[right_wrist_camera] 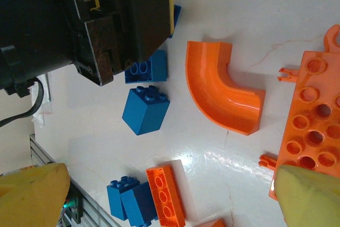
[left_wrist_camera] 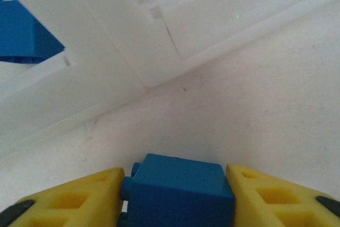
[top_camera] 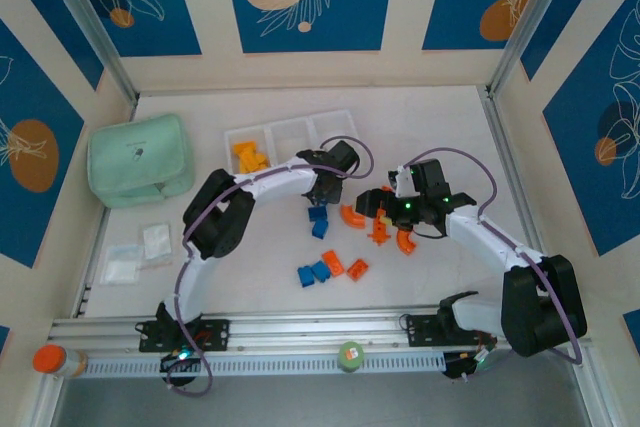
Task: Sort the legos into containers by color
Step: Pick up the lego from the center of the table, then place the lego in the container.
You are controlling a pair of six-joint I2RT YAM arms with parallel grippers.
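Note:
My left gripper is shut on a blue lego and hovers over the table by the white tray. It sits at the tray's near right corner. Another blue lego shows at the tray's edge. Yellow legos fill the left compartment of the tray. My right gripper stands open above loose pieces: a blue lego, an orange arch, an orange studded bar and an orange brick.
A mint-green pouch lies at the left, with small clear bags in front of it. More blue legos and orange bricks lie near the front rail. A second orange arch rests under the right arm.

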